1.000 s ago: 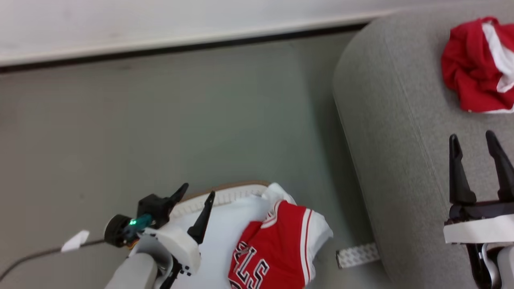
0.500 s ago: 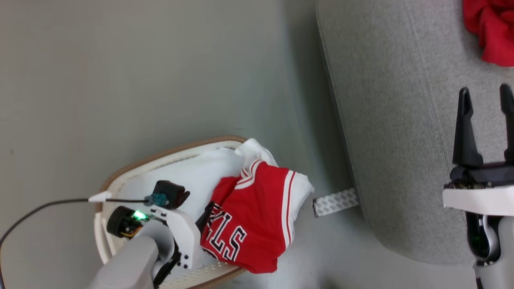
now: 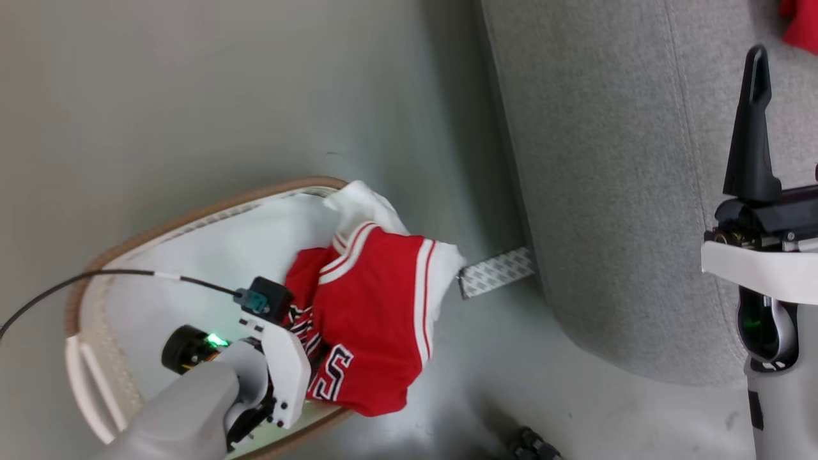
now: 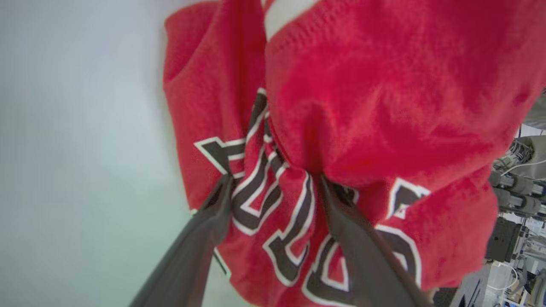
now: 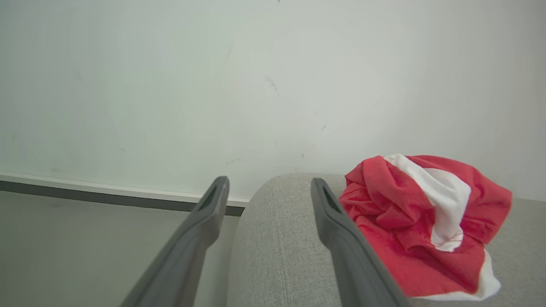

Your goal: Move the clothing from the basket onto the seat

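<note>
I am holding my left gripper down in the basket, its two dark fingers spread wide and sinking their tips into the red jersey. A fold of the lettered cloth is bunching between them, and the jaws are not closing on it. The jersey is lying half in the basket, its white-trimmed edge draping over the tan rim on the side nearest the seat. The basket is standing on the grey floor, just beside the seat's rounded corner. A black cable is running across the basket to my left wrist.

I am keeping my right gripper open too, empty, hovering over the seat with fingers pointing toward the pale wall. The red piece with the broad white stripe is lying crumpled on the seat cushion, just beside my right gripper's fingers. A patterned white strip is lying on the floor between basket and seat.
</note>
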Robot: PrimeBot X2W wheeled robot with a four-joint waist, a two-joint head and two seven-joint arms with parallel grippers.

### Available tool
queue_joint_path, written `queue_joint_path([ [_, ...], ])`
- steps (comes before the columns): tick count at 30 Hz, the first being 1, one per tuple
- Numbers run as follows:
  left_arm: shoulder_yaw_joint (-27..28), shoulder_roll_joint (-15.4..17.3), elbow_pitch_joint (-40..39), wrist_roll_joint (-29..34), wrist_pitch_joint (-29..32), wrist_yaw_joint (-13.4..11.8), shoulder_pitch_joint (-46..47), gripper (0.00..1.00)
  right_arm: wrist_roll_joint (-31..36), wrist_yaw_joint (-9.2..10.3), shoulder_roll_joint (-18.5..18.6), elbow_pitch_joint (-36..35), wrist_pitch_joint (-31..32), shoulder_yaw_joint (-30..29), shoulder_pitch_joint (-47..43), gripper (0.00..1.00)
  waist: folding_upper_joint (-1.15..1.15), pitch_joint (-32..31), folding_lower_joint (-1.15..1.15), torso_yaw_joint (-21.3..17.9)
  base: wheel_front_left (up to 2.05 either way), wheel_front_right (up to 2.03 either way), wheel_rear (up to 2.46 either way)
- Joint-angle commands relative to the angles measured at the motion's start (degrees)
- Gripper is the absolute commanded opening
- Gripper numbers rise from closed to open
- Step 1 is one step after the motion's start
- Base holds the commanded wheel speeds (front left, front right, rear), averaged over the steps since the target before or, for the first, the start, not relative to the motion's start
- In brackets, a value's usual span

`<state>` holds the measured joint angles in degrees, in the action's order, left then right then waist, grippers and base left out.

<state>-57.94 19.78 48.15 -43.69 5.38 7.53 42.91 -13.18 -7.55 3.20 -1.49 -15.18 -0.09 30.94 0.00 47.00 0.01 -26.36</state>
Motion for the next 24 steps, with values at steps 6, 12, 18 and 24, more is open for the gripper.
queue_joint_path([
  [6, -6.73, 3.55, -2.66, -5.43, 4.44, -0.09, 2.77, 1.0, -1.53, 0.13, -0.36, -1.35, 0.05, 0.9, 1.75, 1.0, 0.0, 2.85, -0.01, -2.5, 0.0, 0.0, 0.0],
  [12, -11.79, 4.54, -4.08, -9.81, 7.7, -0.09, 4.89, 1.0, -2.55, 0.13, -0.38, -1.91, 0.05, 1.03, 0.89, 1.0, 0.0, 3.64, -0.01, -2.5, 0.0, 0.0, 0.0],
  [18, -14.47, 6.22, -7.62, -11.78, 7.16, -0.08, 6.19, 0.0, -2.88, 0.13, -0.36, -1.51, 0.05, 0.92, 0.51, 1.0, 0.0, 3.37, -0.01, -2.76, 0.0, 0.0, 0.0],
  [24, -15.21, 7.06, -8.05, -12.76, 5.85, -0.08, 6.68, 0.0, -3.32, 0.13, -0.37, -0.91, 0.05, 1.01, 0.82, 1.0, 0.0, 2.46, -0.01, -3.11, 0.0, 0.0, 0.0],
])
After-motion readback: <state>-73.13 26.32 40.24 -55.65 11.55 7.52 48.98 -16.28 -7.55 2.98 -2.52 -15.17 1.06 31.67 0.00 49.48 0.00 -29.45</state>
